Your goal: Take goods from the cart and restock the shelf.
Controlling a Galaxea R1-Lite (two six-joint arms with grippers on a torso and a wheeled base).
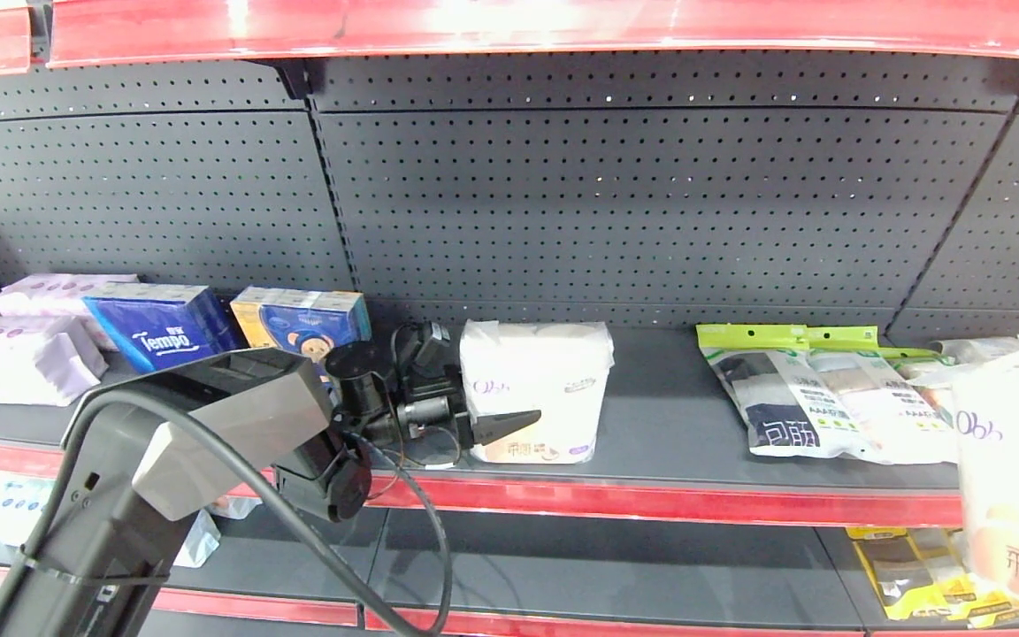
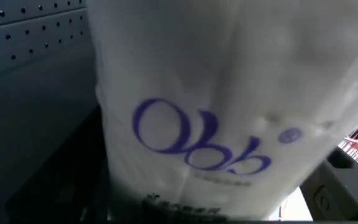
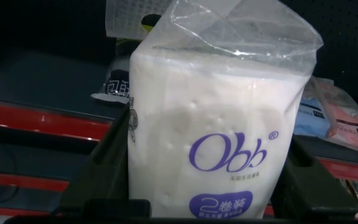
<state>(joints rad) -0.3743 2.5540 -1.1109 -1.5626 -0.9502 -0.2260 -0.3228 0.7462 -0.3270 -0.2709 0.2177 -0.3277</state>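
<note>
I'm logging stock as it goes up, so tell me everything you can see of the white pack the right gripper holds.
The white pack is a soft, slightly dimpled block of white paper sealed in clear plastic film, with purple lettering and a purple label on its face. The film's spare end stands loose and crinkled past the block. The right gripper is shut on it, one dark finger pressed to each side. It hangs before the shelf, toward its right end, off the boards.

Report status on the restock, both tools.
Left tool at white pack standing on shelf, grip unclear. Right tool shut on second pack, not yet shelved. Flat bags lie farther right.
</note>
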